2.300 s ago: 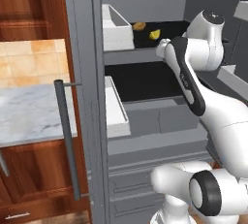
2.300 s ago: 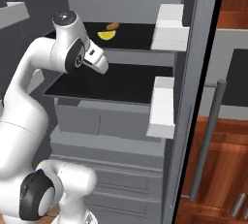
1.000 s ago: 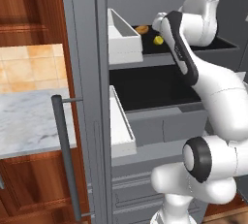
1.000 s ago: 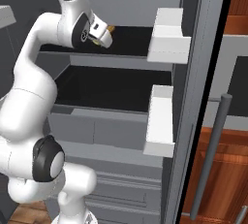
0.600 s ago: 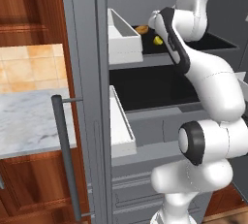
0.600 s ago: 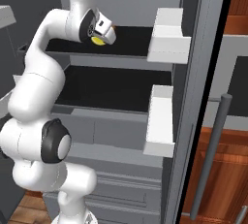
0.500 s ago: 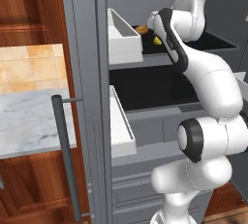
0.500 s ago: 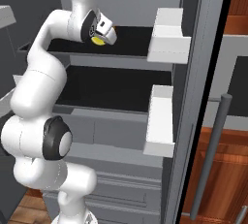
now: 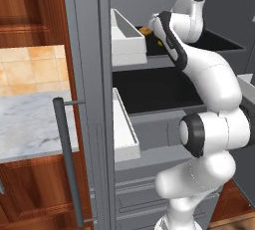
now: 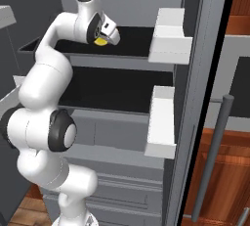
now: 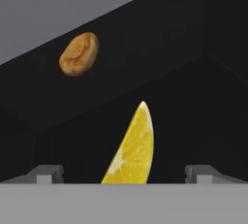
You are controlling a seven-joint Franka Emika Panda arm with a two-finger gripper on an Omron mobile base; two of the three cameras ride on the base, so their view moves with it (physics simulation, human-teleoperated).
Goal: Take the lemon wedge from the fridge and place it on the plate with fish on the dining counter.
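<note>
The lemon wedge (image 11: 133,148), bright yellow, lies on the black upper shelf (image 10: 134,39) of the open grey fridge (image 9: 89,74). In the hand view it sits between my two fingertips (image 11: 46,173), close in front of the hand. My gripper (image 11: 125,174) is open, with its jaws wide on either side of the wedge and not touching it. From the right base view the gripper (image 10: 110,32) hangs just over the lemon wedge (image 10: 100,41). The left base view shows a sliver of the wedge (image 9: 159,42) behind my forearm. The plate with fish and the dining counter are out of view.
An orange-brown rounded food item (image 11: 79,54) lies further back on the same shelf. White door bins (image 10: 171,41) (image 9: 127,35) flank the shelves on both open doors. A lower black shelf (image 9: 154,89) and grey drawers sit beneath. A small marble worktop (image 9: 30,124) lies left of the fridge.
The hand has pushed deeper over the upper shelf and dropped closer to the lemon wedge, with its jaws staying wide. Further back, the whole picture shifted as the base moved nearer the fridge.
</note>
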